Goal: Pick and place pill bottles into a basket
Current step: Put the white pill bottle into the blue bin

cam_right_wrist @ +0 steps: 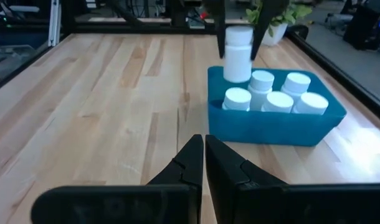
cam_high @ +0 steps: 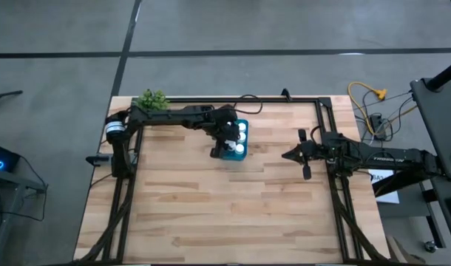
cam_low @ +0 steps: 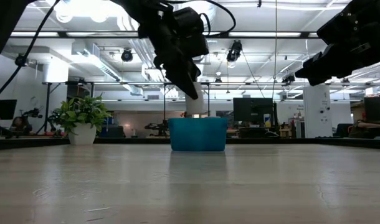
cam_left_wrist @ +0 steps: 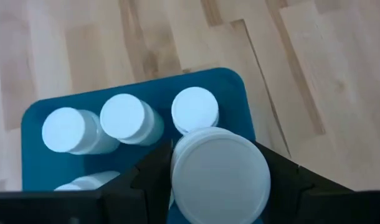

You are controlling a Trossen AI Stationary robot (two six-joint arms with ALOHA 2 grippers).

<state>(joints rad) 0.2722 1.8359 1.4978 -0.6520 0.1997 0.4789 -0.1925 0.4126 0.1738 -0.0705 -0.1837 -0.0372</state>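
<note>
The teal basket (cam_right_wrist: 274, 124) stands on the wooden table, toward its far side, with several white pill bottles (cam_right_wrist: 278, 101) standing upright in it. It also shows in the low view (cam_low: 198, 135) and the left wrist view (cam_left_wrist: 34, 124). My left gripper (cam_right_wrist: 238, 31) is right above the basket, shut on one more white bottle (cam_right_wrist: 238, 62), whose cap shows in the left wrist view (cam_left_wrist: 220, 175). My right gripper (cam_right_wrist: 204, 155) is shut and empty, above the table to the right of the basket (cam_high: 236, 151). My left gripper pinches the bottle's upper part (cam_right_wrist: 238, 46), at the cap and just below it, between its two fingers (cam_right_wrist: 220, 34), one on each side. The fingers come from above, pointing down. The bottle hangs upright, lifted clear, just above the basket's rim and the bottles inside.
A green plant in a white pot (cam_low: 83, 118) stands at the table's far left corner (cam_high: 153, 99). A dark frame (cam_high: 329, 125) runs along the table's edges. Bare wood lies in front of the basket and to both sides of it.
</note>
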